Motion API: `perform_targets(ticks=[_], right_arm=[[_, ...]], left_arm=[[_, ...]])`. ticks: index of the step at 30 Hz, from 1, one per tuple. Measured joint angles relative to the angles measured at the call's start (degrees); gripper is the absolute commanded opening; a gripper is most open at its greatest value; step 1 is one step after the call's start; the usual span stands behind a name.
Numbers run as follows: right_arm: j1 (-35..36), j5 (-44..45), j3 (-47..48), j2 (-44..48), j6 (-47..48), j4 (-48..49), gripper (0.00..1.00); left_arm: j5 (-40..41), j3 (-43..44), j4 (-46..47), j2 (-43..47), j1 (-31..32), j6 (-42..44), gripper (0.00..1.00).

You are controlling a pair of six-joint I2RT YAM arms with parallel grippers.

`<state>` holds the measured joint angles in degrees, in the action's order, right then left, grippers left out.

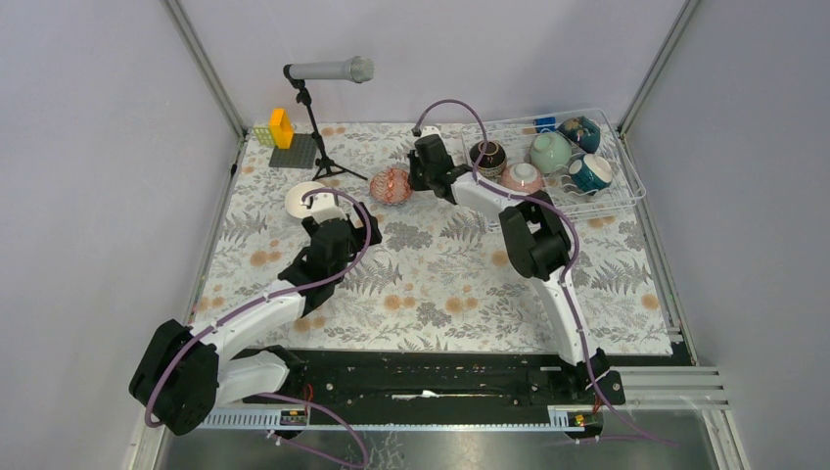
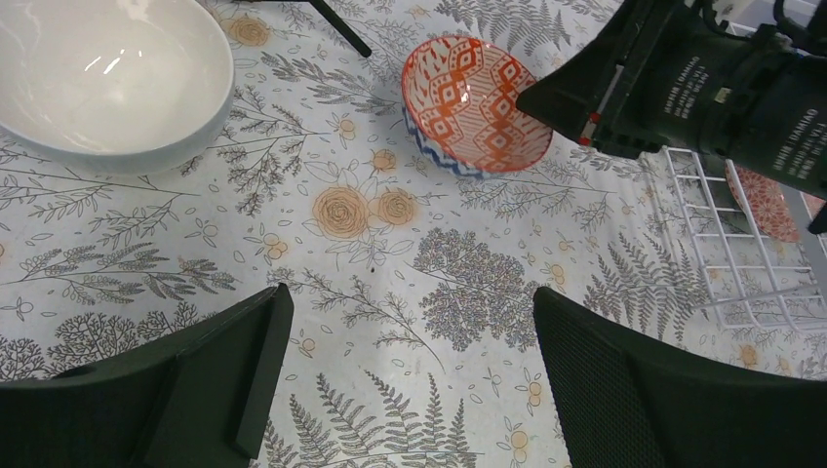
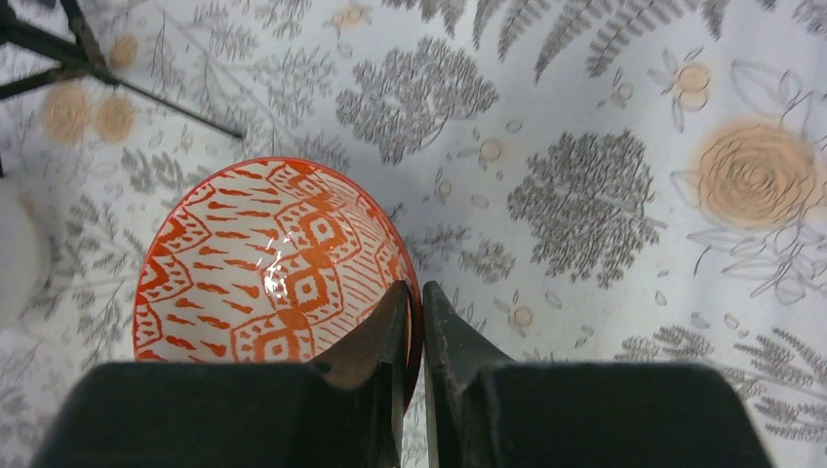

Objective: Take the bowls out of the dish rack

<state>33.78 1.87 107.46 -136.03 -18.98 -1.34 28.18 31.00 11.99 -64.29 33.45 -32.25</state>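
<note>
While my right gripper (image 3: 414, 292) is clenching thinly on the near rim of the orange-patterned bowl (image 3: 273, 263), one finger is sitting inside the glazed wall and the other outside it. The bowl's body is lying wholly to the left of those fingers. It is hanging tilted over the far middle of the worktop, just left of the dish rack (image 1: 626, 191); I cannot tell whether its blue-and-white foot is touching the fern-printed cloth. I am judging that the set-down is turning on that leftward offset, since the microphone stand (image 1: 323, 147) is spreading its legs near the bowl's far side. My left gripper (image 2: 408, 312) is hovering released and holding nothing, just beside the smooth white bowl (image 2: 107, 78) toward the far left edge. The white wire rack is occupying the far right corner, carrying a dark brown bowl (image 1: 487, 157), a mint green bowl (image 1: 550, 152), a pink bowl (image 1: 522, 177), a teal bowl (image 1: 590, 173) and a blue patterned bowl (image 1: 579, 132). All are round, glossy ceramic, and my right arm is the nearer one.
</note>
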Motion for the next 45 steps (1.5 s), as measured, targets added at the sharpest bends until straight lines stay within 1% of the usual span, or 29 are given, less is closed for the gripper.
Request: perform_targets(ticks=[2,3,4,5,6,7,9,13,15,16,20,23,27,32,34,36,40,42,44,45], right_arm=[[0.1,1.7,1.0,-1.1,0.4,1.0,0.17],[0.2,2.6,1.5,-1.6,0.9,1.8,0.24],[0.2,3.5,1.7,-1.9,1.3,2.6,0.38],[0.3,4.1,1.8,-2.1,1.6,3.5,0.56],[0.4,4.7,1.9,-2.2,2.2,4.5,0.71],[0.4,4.9,1.9,-2.2,1.9,5.0,0.79],[0.5,5.2,2.1,-2.2,3.2,6.3,0.83],[0.7,5.9,1.7,-1.7,5.0,7.2,0.84],[0.7,6.2,-0.5,0.0,5.8,7.2,0.91],[0.7,6.3,-1.8,1.3,6.1,7.0,0.98],[0.7,8.0,-7.8,9.0,7.4,6.4,1.0],[0.7,8.2,-10.5,15.8,8.2,6.4,1.0],[0.7,9.4,-11.8,23.3,8.4,5.7,1.0],[-0.6,12.0,-11.5,27.8,7.7,-1.1,1.0],[-2.0,12.5,-13.3,28.9,6.9,-2.8,1.0],[-4.6,12.7,-17.0,30.7,5.3,-4.6,0.99],[-12.6,12.6,-23.3,33.0,1.0,-7.7,0.99],[-16.5,13.3,-24.9,33.1,-0.6,-8.7,0.95],[-19.4,14.8,-25.9,33.1,-1.9,-9.4,0.84],[-20.2,15.4,-26.0,33.1,-2.5,-9.9,0.77]], left_arm=[[-0.3,0.0,0.2,0.0,0.0,0.3,0.98],[-0.4,0.0,0.2,0.0,0.0,0.3,0.98],[-0.5,0.0,0.2,0.0,0.0,0.3,0.98],[-0.6,0.0,0.2,0.0,0.0,0.3,0.98],[-0.7,0.0,0.2,0.0,0.0,0.3,0.98],[-0.8,0.0,0.3,0.0,0.0,0.3,0.98],[-0.9,0.0,0.4,0.0,0.0,0.4,0.98],[-0.9,0.0,0.6,0.0,0.0,0.5,0.98],[-1.0,0.0,0.7,0.0,0.0,0.5,0.99],[-1.0,0.0,0.7,0.0,0.0,0.5,0.99],[-1.2,0.0,0.7,0.0,0.0,0.6,0.99],[-1.4,0.0,0.7,0.0,0.0,0.8,0.99],[-1.7,0.0,0.7,-0.2,0.0,0.9,0.99],[-2.6,0.0,0.7,-1.2,0.0,0.9,0.99],[-3.0,0.0,0.7,-1.7,0.0,1.0,0.99],[-3.6,0.0,1.0,-2.5,0.0,1.0,0.99],[-5.2,0.0,1.5,-3.9,0.0,1.0,0.99],[-6.1,0.0,1.8,-4.4,0.0,1.3,0.99],[-7.0,0.0,2.1,-4.6,0.0,1.5,0.99],[-7.4,0.0,2.4,-4.6,0.0,1.7,0.99]])
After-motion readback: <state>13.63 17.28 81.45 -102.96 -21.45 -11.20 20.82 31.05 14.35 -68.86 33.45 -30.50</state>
